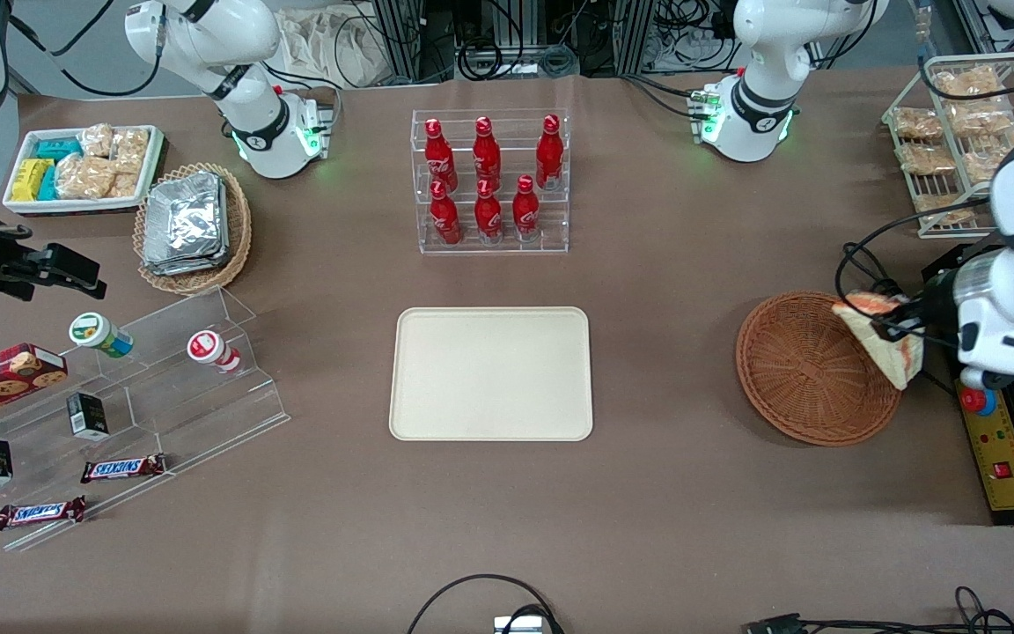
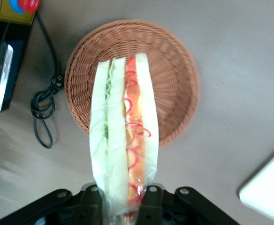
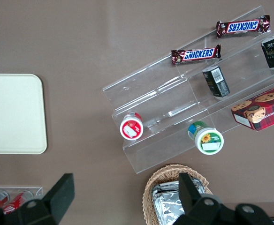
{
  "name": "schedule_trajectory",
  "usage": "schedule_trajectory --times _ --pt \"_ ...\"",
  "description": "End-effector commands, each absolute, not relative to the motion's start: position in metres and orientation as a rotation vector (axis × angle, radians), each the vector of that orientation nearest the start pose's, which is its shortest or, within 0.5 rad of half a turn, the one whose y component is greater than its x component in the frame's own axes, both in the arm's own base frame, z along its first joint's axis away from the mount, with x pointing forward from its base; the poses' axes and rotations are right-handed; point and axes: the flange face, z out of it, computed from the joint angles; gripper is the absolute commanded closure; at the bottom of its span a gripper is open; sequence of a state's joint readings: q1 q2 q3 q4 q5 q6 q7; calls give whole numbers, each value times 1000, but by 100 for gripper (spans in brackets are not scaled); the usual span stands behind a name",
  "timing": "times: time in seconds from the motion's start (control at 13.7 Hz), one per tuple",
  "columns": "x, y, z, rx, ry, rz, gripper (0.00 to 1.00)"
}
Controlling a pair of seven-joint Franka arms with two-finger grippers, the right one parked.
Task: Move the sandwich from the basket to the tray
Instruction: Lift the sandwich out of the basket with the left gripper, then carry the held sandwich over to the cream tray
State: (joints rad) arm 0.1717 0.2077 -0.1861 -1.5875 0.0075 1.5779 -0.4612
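Observation:
My left gripper [image 1: 899, 321] is shut on the sandwich [image 1: 884, 345], a white bread wedge with orange-red and green filling in clear wrap. It holds the sandwich lifted over the edge of the reddish-brown wicker basket [image 1: 802, 374], on the side toward the working arm's end of the table. In the left wrist view the sandwich [image 2: 123, 136] hangs between the gripper [image 2: 124, 201] fingers above the empty basket [image 2: 174, 79]. The cream-beige tray [image 1: 491, 373] lies empty at the table's middle; its corner shows in the left wrist view [image 2: 268, 187].
A clear rack of red bottles [image 1: 489, 180] stands farther from the front camera than the tray. A control box with red buttons [image 1: 1000, 458] and a looped cable [image 2: 45, 108] lie beside the basket. A wire rack of snacks [image 1: 956, 132] stands at the working arm's end.

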Motion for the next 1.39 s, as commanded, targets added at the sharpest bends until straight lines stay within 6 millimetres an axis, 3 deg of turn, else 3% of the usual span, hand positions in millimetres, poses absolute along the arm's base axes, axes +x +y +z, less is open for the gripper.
schedule_trajectory --times 0.0,0.07,0.36,0.51,0.73,0.95,1.09,1.31 --pt "615 -60 527 -3079 -442 288 100" --pt "612 -90 527 -3086 -369 292 100" --pt "609 -226 488 -3099 -62 331 100" --pt "615 -280 439 -3102 -18 354 100" --pt "606 -366 363 -3093 -25 222 100" --pt "599 -396 297 -3076 -105 216 100" --pt "588 -411 283 -3094 -80 206 100" --pt "587 -421 266 -3127 -71 180 100"
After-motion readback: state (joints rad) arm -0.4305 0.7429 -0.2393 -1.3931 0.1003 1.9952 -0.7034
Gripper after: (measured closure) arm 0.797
